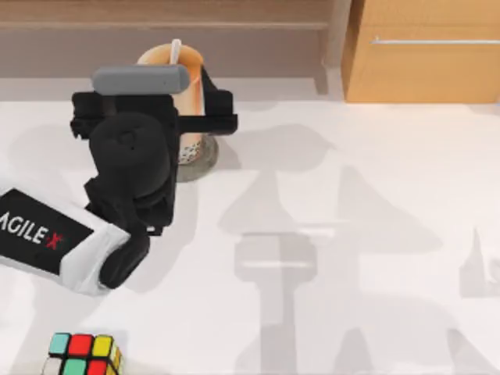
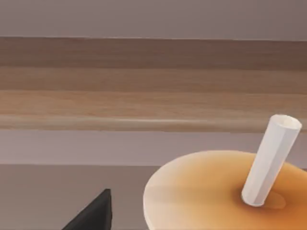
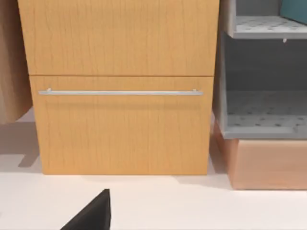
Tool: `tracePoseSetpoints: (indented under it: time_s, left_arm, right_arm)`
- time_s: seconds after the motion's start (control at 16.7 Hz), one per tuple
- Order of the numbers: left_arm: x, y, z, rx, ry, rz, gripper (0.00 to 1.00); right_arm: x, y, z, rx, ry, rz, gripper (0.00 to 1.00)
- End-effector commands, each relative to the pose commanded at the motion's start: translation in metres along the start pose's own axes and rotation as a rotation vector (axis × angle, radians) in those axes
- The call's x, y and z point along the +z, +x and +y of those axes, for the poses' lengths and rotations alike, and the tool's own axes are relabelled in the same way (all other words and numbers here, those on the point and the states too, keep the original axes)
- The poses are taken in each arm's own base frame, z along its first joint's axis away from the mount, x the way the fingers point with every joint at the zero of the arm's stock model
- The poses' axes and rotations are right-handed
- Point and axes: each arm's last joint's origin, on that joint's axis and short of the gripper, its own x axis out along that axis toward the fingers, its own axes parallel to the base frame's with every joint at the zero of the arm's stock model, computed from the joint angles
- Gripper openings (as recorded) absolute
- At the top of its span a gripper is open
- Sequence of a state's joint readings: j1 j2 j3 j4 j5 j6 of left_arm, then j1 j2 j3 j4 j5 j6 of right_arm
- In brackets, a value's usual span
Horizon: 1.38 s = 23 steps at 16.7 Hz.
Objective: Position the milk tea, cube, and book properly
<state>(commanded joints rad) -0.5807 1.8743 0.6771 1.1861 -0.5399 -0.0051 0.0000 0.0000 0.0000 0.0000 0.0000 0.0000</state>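
The tall clear cup of peach-orange milk tea (image 1: 190,117), orange-lidded with a white straw (image 2: 269,160), stands upright at the table's far left on a flat grey round disc (image 1: 205,164). The left gripper (image 1: 205,109) reaches around its body at mid-height; whether the fingers press it I cannot tell. The small multicoloured puzzle cube (image 1: 82,355) sits well apart at the near left edge

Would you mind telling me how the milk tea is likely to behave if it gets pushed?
The milk tea is tall on a narrow base, so it probably tips rather than slides. Its pearls sit low, which may steady it slightly. The smooth clear wall looks slippery.
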Motion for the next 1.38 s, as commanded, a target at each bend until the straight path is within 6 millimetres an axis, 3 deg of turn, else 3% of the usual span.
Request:
tracePoseSetpoints:
  time_s: [0.42,0.66,1.38]
  left_arm:
    - [0.003,-0.001,0.000,0.004,0.001,0.005,1.00]
    - [0.006,-0.007,-0.012,-0.028,-0.007,0.049,1.00]
    - [0.023,-0.042,-0.011,-0.171,0.052,0.420,1.00]
  right_arm:
    - [0.000,0.000,0.000,0.000,0.000,0.000,1.00]
    - [0.000,0.000,0.000,0.000,0.000,0.000,1.00]
    - [0.000,0.000,0.000,0.000,0.000,0.000,1.00]
